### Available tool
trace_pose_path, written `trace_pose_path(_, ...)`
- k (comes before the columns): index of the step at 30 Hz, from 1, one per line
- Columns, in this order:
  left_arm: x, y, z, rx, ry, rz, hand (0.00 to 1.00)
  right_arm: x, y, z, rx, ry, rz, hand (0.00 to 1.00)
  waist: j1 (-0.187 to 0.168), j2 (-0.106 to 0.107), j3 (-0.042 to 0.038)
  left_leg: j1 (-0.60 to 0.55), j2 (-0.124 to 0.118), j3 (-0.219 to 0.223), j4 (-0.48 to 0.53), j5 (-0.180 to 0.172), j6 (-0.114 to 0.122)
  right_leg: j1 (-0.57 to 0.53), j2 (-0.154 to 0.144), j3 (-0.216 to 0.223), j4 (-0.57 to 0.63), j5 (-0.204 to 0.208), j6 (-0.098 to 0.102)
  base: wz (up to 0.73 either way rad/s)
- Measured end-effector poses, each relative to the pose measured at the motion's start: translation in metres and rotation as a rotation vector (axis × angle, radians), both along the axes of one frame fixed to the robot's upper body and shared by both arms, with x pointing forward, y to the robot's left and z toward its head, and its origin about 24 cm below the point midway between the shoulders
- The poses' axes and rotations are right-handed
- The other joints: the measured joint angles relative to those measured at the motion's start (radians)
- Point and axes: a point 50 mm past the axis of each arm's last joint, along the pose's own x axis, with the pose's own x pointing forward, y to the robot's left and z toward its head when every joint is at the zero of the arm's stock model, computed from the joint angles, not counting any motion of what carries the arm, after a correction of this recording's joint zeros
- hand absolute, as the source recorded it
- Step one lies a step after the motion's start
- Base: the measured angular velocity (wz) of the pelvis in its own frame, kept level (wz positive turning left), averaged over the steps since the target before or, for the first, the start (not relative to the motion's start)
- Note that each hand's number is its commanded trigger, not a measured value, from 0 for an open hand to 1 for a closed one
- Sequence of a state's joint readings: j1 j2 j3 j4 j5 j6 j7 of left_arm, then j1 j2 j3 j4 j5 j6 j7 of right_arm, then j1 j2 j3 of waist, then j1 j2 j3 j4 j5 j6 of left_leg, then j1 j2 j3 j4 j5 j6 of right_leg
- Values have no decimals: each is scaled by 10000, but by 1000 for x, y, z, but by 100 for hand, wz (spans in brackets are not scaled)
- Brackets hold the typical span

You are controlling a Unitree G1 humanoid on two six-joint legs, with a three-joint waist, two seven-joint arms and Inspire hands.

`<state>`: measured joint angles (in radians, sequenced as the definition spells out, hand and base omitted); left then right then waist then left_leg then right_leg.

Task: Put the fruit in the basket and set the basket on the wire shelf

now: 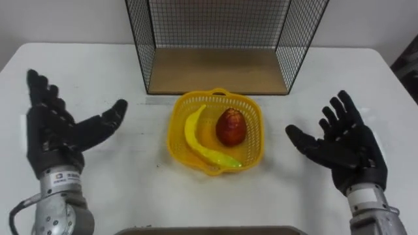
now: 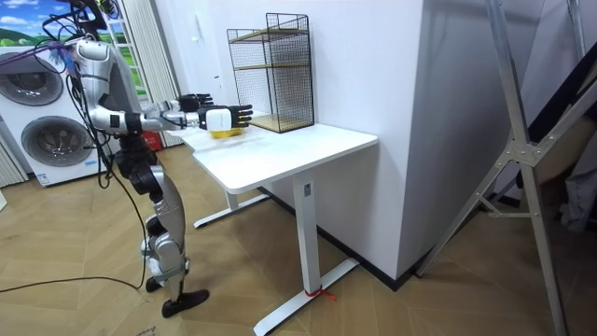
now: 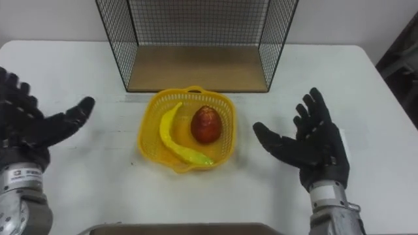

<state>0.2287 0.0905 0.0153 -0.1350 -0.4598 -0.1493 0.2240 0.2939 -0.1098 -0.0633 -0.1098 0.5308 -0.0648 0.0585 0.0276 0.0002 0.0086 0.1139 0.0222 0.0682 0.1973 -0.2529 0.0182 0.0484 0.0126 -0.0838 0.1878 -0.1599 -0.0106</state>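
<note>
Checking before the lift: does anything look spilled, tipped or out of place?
Nothing stands out. The banana and red fruit lie inside the basket, which sits level on the table before the wire shelf.

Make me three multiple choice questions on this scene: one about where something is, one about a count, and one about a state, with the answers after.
1. Where is the yellow basket?
A. on the table, in front of the wire shelf
B. inside the shelf
C. on the floor

2. How many fruits lie in the basket?
A. one
B. two
C. three

3. How are the left hand and the right hand?
A. both open, holding nothing
B. both shut on the basket
C. both shut on fruit

Answers:
1 A: it stands on the white top before the shelf's wooden board.
2 B: a banana and a red fruit.
3 A: fingers spread either side of the basket, apart from it.
</note>
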Motion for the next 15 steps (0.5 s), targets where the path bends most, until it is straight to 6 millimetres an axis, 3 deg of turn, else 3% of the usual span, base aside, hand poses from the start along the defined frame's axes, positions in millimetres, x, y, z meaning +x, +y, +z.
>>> trace_pose_path(8, 1, -21, -17, -710, 411, -1503, 0, 9, 23, -9, 944, 2, 1302, 0, -27, 18, -4, -48, 15, 113, -1, 0, 0, -152, 9, 19, 170, 6, -11, -2)
trace_pose_path(15, -2, -30, -34, -1207, 1140, -1993, 0, 8, 27, -23, 1600, 472, 1468, 0, -167, -65, -3, -3, 18, 130, 14, 0, 0, -159, 10, 22, 200, 11, -16, 0)
